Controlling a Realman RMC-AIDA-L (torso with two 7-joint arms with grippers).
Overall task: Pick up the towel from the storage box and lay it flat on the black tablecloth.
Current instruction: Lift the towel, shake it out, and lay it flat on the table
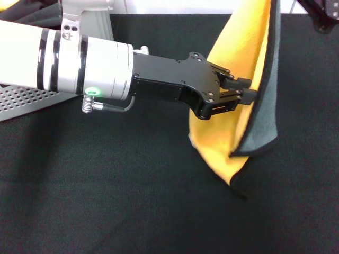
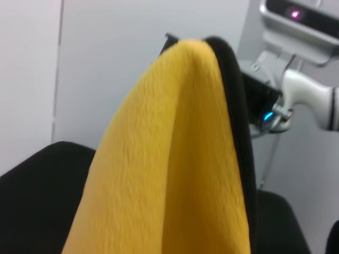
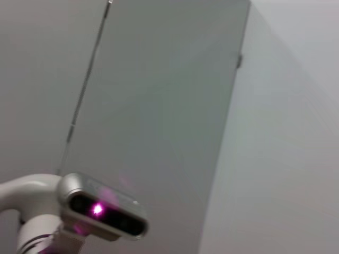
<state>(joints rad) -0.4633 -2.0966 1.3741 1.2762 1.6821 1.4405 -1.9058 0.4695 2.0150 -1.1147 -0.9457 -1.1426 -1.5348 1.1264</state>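
Hanging long-axis vertical over the wide matte black tablecloth [image 1: 106,201]: fleecy yellow, grey-backed towel [image 1: 233,132], side edge at part-open left hand [image 1: 244,94], top corner beyond view toward right hand [image 1: 324,16], grip unclear.

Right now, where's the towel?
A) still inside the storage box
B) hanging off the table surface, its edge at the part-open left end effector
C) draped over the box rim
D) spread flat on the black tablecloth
B: in the head view the left end effector is part open at the towel's black-edged side, and the towel hangs folded above the black tablecloth, well clear of the storage box.
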